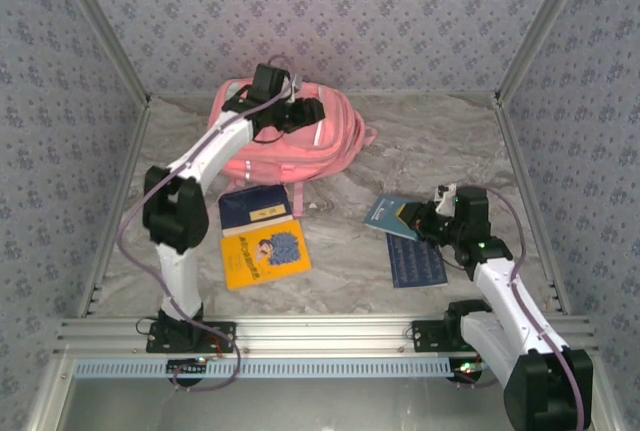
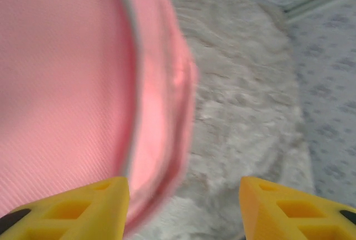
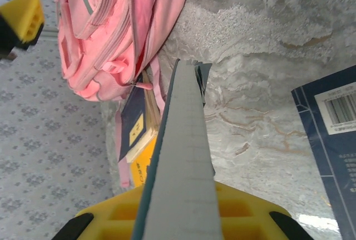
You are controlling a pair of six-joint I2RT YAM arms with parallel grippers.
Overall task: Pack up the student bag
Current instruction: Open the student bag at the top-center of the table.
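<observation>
Marbled desk [image 1: 420, 151], and the pink student bag [image 1: 285, 146] lies at its far middle! Left tool [image 1: 305, 111] hovers over the bag, fingers apart. Right tool [image 1: 415, 219] is clamped on a thin teal book [image 1: 385, 213], well right of the bag

Lighting bright and even, shadows soft. My left wrist view is blurred across the student bag [image 2: 67, 84]; other views sharp.
</observation>
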